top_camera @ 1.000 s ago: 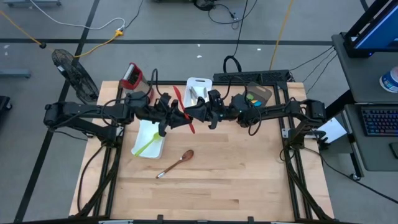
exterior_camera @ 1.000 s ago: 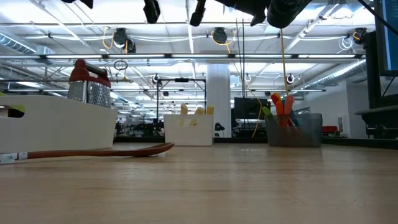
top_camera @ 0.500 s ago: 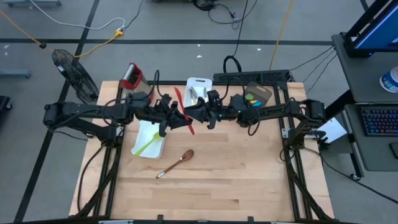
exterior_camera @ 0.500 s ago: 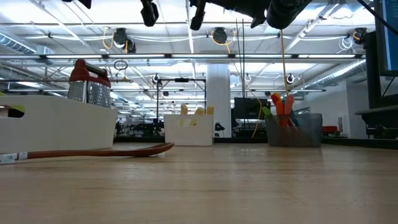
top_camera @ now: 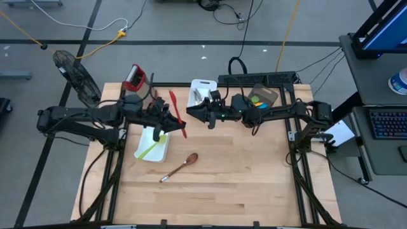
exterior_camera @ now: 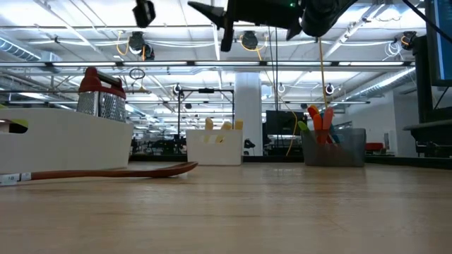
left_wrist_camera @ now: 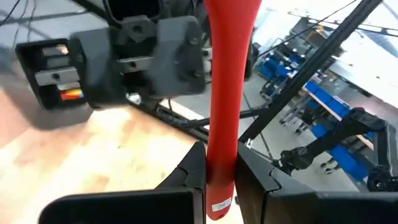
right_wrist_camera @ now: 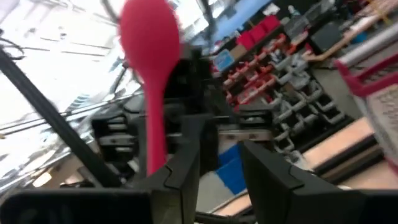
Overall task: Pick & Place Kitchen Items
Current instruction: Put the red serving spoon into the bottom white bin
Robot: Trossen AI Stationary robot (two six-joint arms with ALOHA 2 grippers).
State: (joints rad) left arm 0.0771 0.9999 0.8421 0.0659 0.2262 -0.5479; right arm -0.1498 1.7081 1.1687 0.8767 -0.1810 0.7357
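Note:
A red spoon point(top_camera: 177, 115) is held high above the table in my left gripper point(top_camera: 168, 118), which is shut on its handle point(left_wrist_camera: 221, 124). Its bowl point(right_wrist_camera: 149, 31) shows in the right wrist view. My right gripper point(top_camera: 189, 112) is open and empty, a short way to the spoon's right, its fingers point(right_wrist_camera: 186, 168) pointing at it. A brown wooden spoon point(top_camera: 180, 167) lies flat on the table. A green utensil point(top_camera: 149, 150) lies in the white tray point(top_camera: 163, 151). My left gripper pinches the red spoon's handle point(left_wrist_camera: 219, 177) between its two fingers, close to the handle's free end point(left_wrist_camera: 217, 208). The fingers come about level from the table's left and lie across the handle. The spoon is lifted well clear of the table.
A metal grater with a red top point(top_camera: 135, 77) stands at the far left. A white bin point(top_camera: 202, 91) with cream knives and a grey bin point(top_camera: 264, 97) with coloured utensils stand at the far edge. The nearest strip of the table is bare wood.
My left gripper has gone toward the table's left edge with the red spoon, away from my right gripper, which was close against the spoon a second ago. The spoon stays high above the table. My right gripper has tipped so that its fingers point toward the left arm.

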